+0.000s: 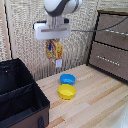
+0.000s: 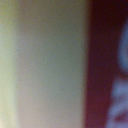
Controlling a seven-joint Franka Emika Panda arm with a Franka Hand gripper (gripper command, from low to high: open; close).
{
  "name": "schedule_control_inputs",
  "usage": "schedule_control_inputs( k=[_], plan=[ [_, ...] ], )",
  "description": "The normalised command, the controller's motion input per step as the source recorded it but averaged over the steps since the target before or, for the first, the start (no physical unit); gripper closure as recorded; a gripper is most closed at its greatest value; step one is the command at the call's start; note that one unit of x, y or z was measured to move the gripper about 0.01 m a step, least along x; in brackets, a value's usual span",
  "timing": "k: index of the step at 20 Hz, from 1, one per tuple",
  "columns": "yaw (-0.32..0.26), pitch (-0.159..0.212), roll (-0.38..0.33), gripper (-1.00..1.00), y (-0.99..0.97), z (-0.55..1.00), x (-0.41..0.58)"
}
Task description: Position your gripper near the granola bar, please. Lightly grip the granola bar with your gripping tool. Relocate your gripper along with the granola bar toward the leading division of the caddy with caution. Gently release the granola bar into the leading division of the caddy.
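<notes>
Overhead, gripper [image 1: 53, 41] clamps granola bar [image 1: 54, 51] (hanging upright), arm vertical.

— Where do we see the granola bar [image 1: 54, 51] at this moment?

— We see it in the air, hanging upright under the gripper [image 1: 52, 41], which holds its top edge. It is a flat yellow-orange box with red and brown print, and a small white patch shows at its lower end. In the wrist view we see only a blurred yellow and dark red surface, very close.

— And the caddy [image 1: 20, 100]?

— We find it at the exterior view's lower left, a large black soft-sided bin, open at the top, with inner dividers. The leading division of the caddy [image 1: 20, 106] lies behind its front wall, which has a brownish patch at the lower corner.
</notes>
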Motion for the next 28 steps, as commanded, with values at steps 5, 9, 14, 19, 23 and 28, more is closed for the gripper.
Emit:
schedule_control_inputs(
  k=[5,9,14,19,23,28],
  plan=[
    [-0.248,-0.037,0.104,1.0,0.13,0.68,-0.097],
    [-0.278,-0.027,0.092,1.0,0.09,0.6,-0.086],
    [-0.242,0.008,0.047,1.0,0.21,0.34,-0.119],
    [-0.135,0.101,0.001,1.0,0.47,0.03,-0.198],
    [-0.108,0.117,0.006,1.0,0.54,0.0,-0.166],
    [-0.118,0.097,0.019,1.0,0.53,0.02,-0.133]
  ],
)
